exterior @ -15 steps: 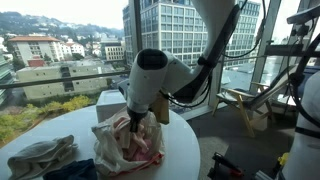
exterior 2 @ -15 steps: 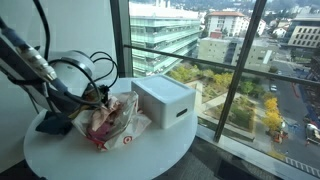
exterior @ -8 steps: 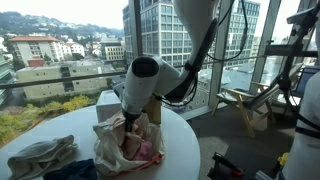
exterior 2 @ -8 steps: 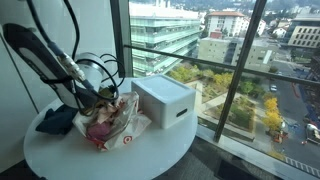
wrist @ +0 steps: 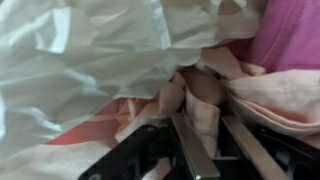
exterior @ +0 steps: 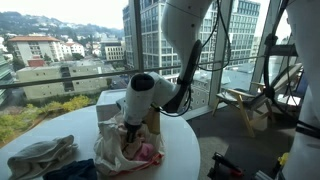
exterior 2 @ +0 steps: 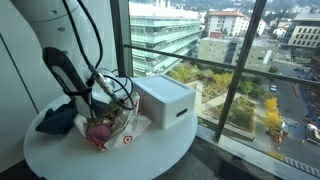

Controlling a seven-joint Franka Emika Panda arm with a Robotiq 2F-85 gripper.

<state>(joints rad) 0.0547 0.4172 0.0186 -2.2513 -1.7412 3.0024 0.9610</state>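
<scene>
A crumpled white plastic bag (exterior: 108, 152) (exterior 2: 122, 131) (wrist: 80, 50) with red print stands on the round white table (exterior: 182, 150) (exterior 2: 100, 162). It holds clothes: a pink cloth (wrist: 292, 40) (exterior: 146, 153) and a peach cloth (wrist: 205, 92). My gripper (wrist: 203, 118) (exterior: 130, 127) (exterior 2: 100, 107) reaches down into the bag's mouth. Its two fingers stand a little apart. A fold of the peach cloth lies between them, against one finger, with a dark gap beside the opposite finger. The fingertips are hidden by the bag in only one exterior view.
A white box (exterior 2: 165, 100) (exterior: 110, 100) stands right behind the bag near the window. A grey cloth (exterior: 40, 155) and a dark blue cloth (exterior 2: 58, 120) lie beside the bag. Cables (exterior 2: 115, 85) loop off the arm. A wooden chair (exterior: 245, 105) stands beyond the table.
The arm has bent lower and pushed the gripper deeper into the bag. The fingers have parted slightly.
</scene>
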